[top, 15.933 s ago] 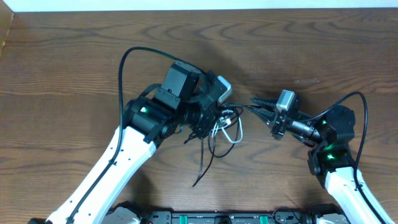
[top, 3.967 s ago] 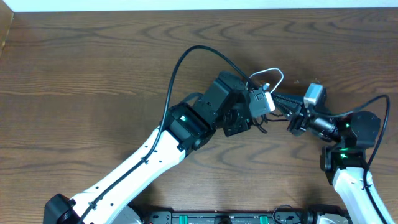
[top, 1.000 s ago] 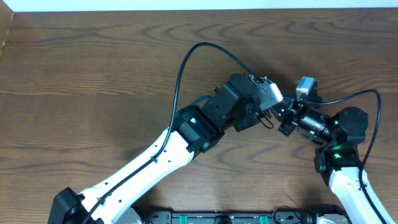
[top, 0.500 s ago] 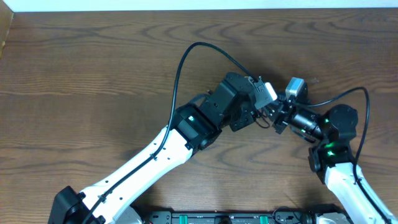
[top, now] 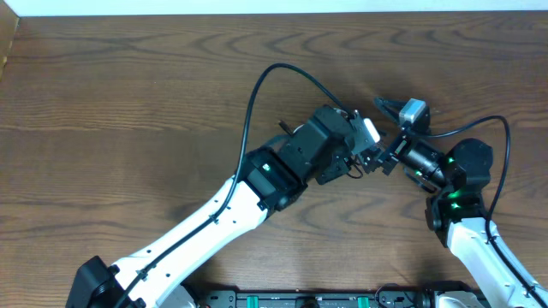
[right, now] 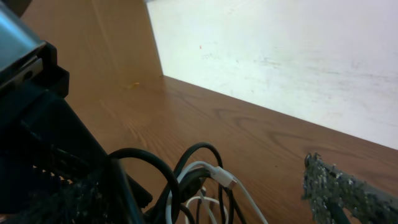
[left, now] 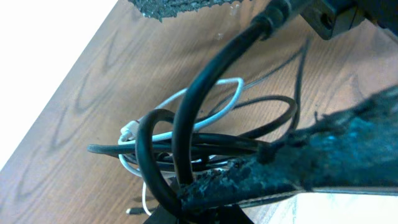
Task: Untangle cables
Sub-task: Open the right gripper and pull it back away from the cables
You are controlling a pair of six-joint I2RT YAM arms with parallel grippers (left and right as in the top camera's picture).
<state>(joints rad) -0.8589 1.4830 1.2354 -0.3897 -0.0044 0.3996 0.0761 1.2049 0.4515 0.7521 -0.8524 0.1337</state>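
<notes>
The left arm (top: pixel 214 214) reaches from the lower left over the brown wood surface (top: pixel 111 85), and a thick black cord (top: pixel 274 77) arches above it. At its end, right of the surface's middle, the left hand (top: pixel 358 161) is closed, its rough black fingers (left: pixel 280 168) pinched on the cables (left: pixel 186 155), which bunch in one tangled knot at its tips. In the left wrist view the white cable (left: pixel 214 99) makes a thin loop beyond the left hand, over the wood, and its small plug (left: pixel 127 132) sticks out at the knot's left side. The black cables (left: pixel 261 124) curve round beside it and cross one another close to the left hand's fingers. The knot is held clear of the surface. Just right of the left hand, and pointing towards it, the right hand (top: pixel 379 137) has its fingers spread wide apart and grips nothing. In the right wrist view the knot sits low in the middle, against the left hand's dark body. There a white plug lies over black loops, and one padded finger (right: pixel 345 186) stands clear of them at the right.
</notes>
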